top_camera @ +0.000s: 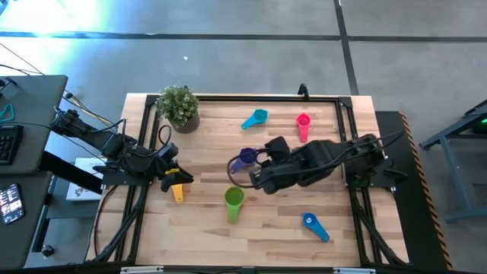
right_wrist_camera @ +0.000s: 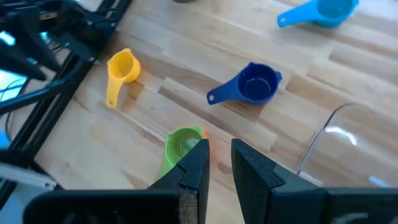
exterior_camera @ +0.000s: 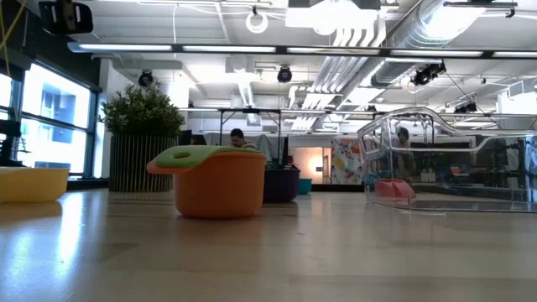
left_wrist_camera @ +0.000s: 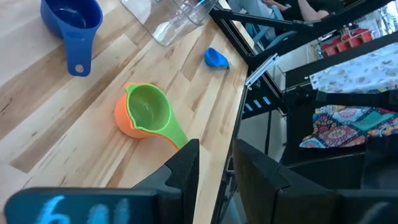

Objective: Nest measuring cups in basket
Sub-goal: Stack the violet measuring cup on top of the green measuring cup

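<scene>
High view: only one pair is nested so far, the green cup sitting in the salmon one. Light blue, magenta, purple, yellow and blue cups are all loose on the table. The right gripper reaches mid-table; the left gripper waits by the yellow cup.

Low view: the clear basket stands well apart from the green/salmon pair, and I can't tell if anything's inside.

Left wrist view: fingers slightly parted, holding nothing.

Right wrist view: fingers slightly parted and empty, angled down high above the table.
</scene>
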Action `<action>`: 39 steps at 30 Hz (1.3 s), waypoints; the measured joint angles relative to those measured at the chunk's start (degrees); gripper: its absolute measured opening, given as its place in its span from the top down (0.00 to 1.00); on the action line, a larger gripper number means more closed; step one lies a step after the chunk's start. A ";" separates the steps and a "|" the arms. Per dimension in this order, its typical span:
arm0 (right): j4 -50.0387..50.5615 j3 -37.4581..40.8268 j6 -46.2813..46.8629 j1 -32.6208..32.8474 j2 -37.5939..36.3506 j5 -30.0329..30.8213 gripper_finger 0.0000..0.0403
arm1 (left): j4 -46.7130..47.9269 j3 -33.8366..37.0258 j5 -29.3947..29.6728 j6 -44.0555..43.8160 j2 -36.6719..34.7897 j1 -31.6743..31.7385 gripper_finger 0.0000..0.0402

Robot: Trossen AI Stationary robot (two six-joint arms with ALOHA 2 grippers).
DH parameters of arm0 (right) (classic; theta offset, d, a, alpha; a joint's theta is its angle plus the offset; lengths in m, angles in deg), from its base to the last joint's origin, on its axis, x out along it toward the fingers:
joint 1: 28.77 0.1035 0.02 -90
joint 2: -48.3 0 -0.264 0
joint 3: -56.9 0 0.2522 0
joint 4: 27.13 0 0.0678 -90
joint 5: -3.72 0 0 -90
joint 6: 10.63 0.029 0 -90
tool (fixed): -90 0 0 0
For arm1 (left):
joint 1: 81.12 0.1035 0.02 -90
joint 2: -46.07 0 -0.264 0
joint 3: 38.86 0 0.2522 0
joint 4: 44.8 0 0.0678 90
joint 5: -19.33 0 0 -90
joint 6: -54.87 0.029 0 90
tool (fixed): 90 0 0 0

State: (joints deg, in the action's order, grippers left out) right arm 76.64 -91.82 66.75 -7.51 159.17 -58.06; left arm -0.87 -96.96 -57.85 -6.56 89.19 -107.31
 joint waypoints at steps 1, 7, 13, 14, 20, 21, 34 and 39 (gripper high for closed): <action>0.02 0.00 -1.34 0.00 -0.72 -0.13 0.85 | -0.02 0.00 0.00 0.05 -0.02 0.00 0.78; 0.02 0.00 -9.10 0.00 -4.29 -2.78 0.85 | -0.02 0.00 0.00 0.99 -0.01 0.00 0.78; 0.01 0.00 -14.46 0.00 -7.40 -6.30 0.85 | -0.02 0.00 0.15 0.65 0.00 0.01 0.78; 0.00 0.00 -15.31 0.01 -7.78 -6.78 0.85 | -0.01 0.00 0.61 0.23 0.00 0.02 0.78; 0.02 0.00 -18.97 0.01 -9.84 -7.38 0.85 | -0.11 0.00 7.40 -1.46 0.00 0.02 0.78; 0.00 0.02 -19.30 0.02 -10.09 -7.38 0.85 | -0.24 0.00 9.24 -1.44 0.00 0.02 0.78; 0.00 0.02 -20.00 0.00 -14.32 -7.18 0.85 | -2.76 0.00 17.80 3.86 1.14 3.56 0.77; 0.00 0.02 -20.06 0.02 -15.73 -5.52 0.85 | -8.58 0.00 17.82 8.94 2.66 7.57 0.71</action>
State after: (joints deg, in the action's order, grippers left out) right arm 76.64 -91.80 46.69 -7.49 143.44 -63.57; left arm -9.45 -96.96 -40.03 2.39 91.85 -99.74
